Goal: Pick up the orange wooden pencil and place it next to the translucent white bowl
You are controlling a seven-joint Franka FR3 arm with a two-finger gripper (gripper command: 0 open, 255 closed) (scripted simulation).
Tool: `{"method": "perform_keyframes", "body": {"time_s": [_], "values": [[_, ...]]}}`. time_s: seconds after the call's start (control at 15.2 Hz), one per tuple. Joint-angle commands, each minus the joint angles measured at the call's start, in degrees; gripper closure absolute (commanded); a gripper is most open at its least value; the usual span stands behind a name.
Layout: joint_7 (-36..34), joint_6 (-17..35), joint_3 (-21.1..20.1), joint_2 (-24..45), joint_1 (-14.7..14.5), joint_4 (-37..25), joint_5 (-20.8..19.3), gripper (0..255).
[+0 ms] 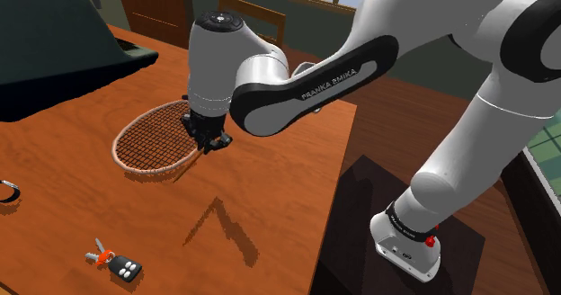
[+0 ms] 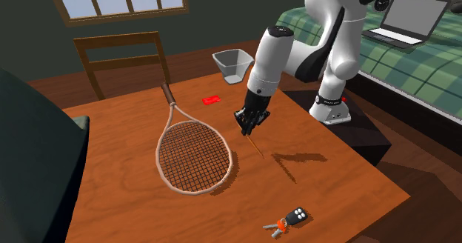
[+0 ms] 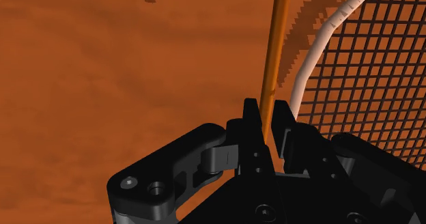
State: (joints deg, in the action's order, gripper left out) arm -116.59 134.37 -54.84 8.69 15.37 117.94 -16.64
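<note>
Wrist view: the claw (image 3: 267,113) is clenched on one end of the orange pencil (image 3: 276,45), which runs out just beside the racket (image 3: 308,60) rim. In the second exterior view the pencil slants down above the counter (image 2: 333,182), its tip not touching, well apart from the pale bowl (image 2: 233,64).

The table (image 1: 63,221) is smooth reddish wood (a faint sheen); the pencil (image 3: 276,45) smooth orange, the arm (image 1: 503,113) glossy white, the gripper (image 3: 266,113) matt black.

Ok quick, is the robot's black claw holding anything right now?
Black two-finger gripper: closed, holding the thin orange pencil.
</note>
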Motion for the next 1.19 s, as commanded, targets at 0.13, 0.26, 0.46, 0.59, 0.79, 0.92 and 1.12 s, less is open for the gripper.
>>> {"method": "perform_keyframes", "body": {"time_s": [0.13, 0.26, 0.46, 0.59, 0.79, 0.92, 1.12], "values": [[2.59, -2.32, -0.94, -2.66, 1.21, -1.06, 3.52, 255], [3.55, -3.61, -1.18, -3.63, 1.54, -1.91, 4.82, 255], [4.85, -5.61, -1.42, -4.95, 1.94, -3.29, 6.56, 255], [5.63, -6.97, -1.49, -5.75, 2.14, -4.29, 7.59, 255], [6.66, -9.07, -1.53, -6.80, 2.37, -5.89, 8.93, 255], [7.25, -10.49, -1.52, -7.40, 2.48, -7.03, 9.68, 255], [8.00, -12.66, -1.46, -8.14, 2.61, -8.84, 10.61, 255]]}}
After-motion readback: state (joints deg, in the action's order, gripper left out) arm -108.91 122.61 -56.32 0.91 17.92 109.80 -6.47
